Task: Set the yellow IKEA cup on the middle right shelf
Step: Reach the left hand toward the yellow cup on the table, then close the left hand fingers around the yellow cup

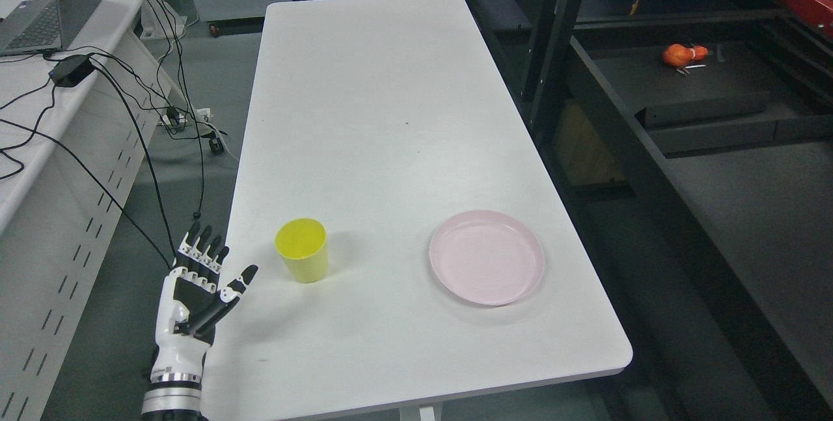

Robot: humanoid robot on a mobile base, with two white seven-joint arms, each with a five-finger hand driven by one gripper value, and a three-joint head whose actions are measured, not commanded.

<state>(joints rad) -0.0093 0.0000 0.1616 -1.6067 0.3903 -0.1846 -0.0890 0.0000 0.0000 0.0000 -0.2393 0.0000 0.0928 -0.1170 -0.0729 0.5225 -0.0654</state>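
A yellow cup (pixel 302 250) stands upright near the front left of the white table (pixel 384 122), empty inside. My left hand (pixel 207 274) hovers at the table's left edge, a short gap to the left of the cup, palm up, fingers spread and holding nothing. The dark metal shelf unit (pixel 657 141) runs along the table's right side. My right arm does not show.
A pink plate (pixel 487 256) lies right of the cup near the front. An orange object (pixel 682 54) rests on a dark shelf board at the back right. A desk with a laptop (pixel 45 11) and hanging cables (pixel 143 115) stands to the left.
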